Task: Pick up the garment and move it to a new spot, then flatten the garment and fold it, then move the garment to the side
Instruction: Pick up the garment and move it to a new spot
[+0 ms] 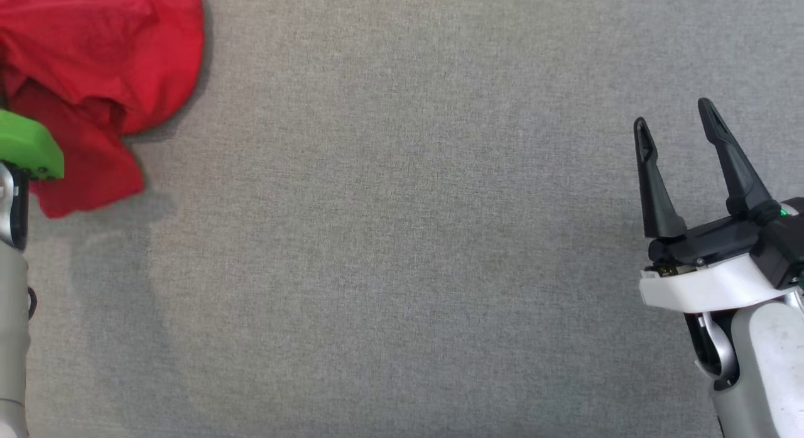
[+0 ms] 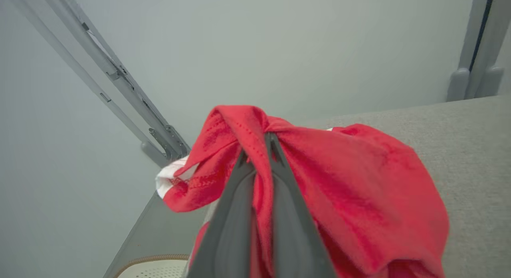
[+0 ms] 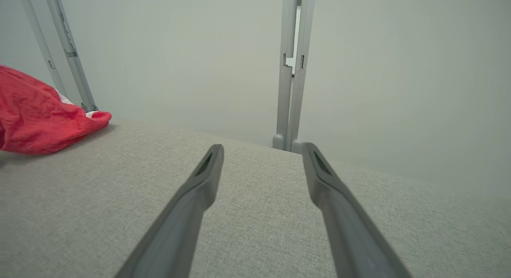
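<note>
Head view, looking down on a grey fabric-covered bench (image 1: pixel 402 268). A crumpled red garment (image 1: pixel 100 67) lies bunched in the upper left corner of the frame, with a dark shadow along its right edge. Just below it at the left edge are a bright green housing (image 1: pixel 28 146) and a pale forearm (image 1: pixel 12 337) of the left arm. At the lower right, the right end effector (image 1: pixel 673 111) points up the frame, its two long dark fingers spread apart with bare bench between them, well apart from the garment.

The left wrist view gives the grip itself. The left end effector (image 2: pixel 256 146) has its fingers pressed together, clamped on a fold of red cloth that bunches over the tips. The rest of the garment drapes to the right of the frame onto the bench. A strip of white trim (image 2: pixel 167 178) shows at the garment's left edge, and slanted grey metal rails (image 2: pixel 119 76) cross a plain pale wall behind.

The right wrist view looks low along the bench. The spread fingers frame an upright grey post (image 3: pixel 293 70) at the bench's far edge, and the garment sits at the far left of the frame.
</note>
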Tool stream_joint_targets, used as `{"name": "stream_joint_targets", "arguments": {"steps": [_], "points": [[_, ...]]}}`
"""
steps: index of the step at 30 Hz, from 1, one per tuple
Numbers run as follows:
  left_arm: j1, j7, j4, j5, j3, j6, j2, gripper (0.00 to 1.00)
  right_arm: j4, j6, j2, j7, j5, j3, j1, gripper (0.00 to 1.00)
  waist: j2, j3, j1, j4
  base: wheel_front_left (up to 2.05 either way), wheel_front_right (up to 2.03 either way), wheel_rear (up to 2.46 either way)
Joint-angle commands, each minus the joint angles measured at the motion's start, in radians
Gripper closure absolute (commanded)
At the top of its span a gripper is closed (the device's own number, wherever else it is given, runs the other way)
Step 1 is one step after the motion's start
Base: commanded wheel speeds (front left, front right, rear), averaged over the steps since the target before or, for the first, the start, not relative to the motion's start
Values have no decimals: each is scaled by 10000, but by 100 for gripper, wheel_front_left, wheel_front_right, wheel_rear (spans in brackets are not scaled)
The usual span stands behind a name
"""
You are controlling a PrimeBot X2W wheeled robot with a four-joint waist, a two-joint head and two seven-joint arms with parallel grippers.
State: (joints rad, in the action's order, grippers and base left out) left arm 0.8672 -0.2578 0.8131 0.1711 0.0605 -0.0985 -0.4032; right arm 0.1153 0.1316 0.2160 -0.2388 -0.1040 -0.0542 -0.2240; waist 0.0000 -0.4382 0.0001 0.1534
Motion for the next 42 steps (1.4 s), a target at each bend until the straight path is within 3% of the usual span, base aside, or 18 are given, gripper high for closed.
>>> {"name": "stream_joint_targets", "arguments": {"steps": [1,5,14,18,24,29,33,34,35,36,37,42], "points": [[-251,-78,-496,-113,126,-57,-49,100,-109,-20,-96,-83,-56,-12,171,0,0,795,-1,-71,0,0,0],[-666,15,-2320,-285,573,-136,118,100,-363,-20,-348,-183,-103,-9,287,0,0,1289,-1,-178,0,0,0],[-1571,2228,-6421,-596,1895,-156,652,100,-623,-20,-777,-255,-198,-111,288,0,0,1686,-1,-859,0,0,0],[-1934,2974,-7419,-918,2673,-98,995,100,-576,-19,-917,-266,-256,-237,161,0,0,1628,-1,-1399,0,0,0],[-1955,3372,-6819,-1062,3571,45,1846,100,-459,-19,-1063,-265,-392,-276,-14,0,0,1445,-1,-2404,0,0,0],[-1372,2826,-5016,-1100,3862,582,2842,100,-551,-19,-1264,-265,-485,-648,-296,0,0,1262,-1,-3593,0,0,0],[-902,2424,-3777,-1062,4035,813,3172,100,-593,-19,-1407,-265,-537,-731,-314,0,0,1192,-1,-4185,0,0,0],[-829,2313,-3471,-976,4123,807,3258,96,-599,-19,-1432,-265,-548,-699,-280,0,0,1182,-1,-4292,0,0,0],[-788,2238,-3249,-907,4204,775,3327,59,-602,-19,-1451,-265,-550,-656,-236,0,0,1181,-1,-4340,0,0,0],[-737,2157,-2988,-829,4355,714,3390,4,-610,-19,-1475,-266,-557,-625,-188,0,0,1185,-1,-4387,0,0,0],[-707,2130,-2811,-744,4480,647,3420,0,-613,-19,-1492,-266,-560,-610,-162,0,0,1188,-1,-4410,0,0,0],[-809,1655,-2332,-285,5225,443,3493,0,-615,-19,-1552,-266,-509,-453,-120,0,0,1265,-1,-4279,0,0,0]]}}
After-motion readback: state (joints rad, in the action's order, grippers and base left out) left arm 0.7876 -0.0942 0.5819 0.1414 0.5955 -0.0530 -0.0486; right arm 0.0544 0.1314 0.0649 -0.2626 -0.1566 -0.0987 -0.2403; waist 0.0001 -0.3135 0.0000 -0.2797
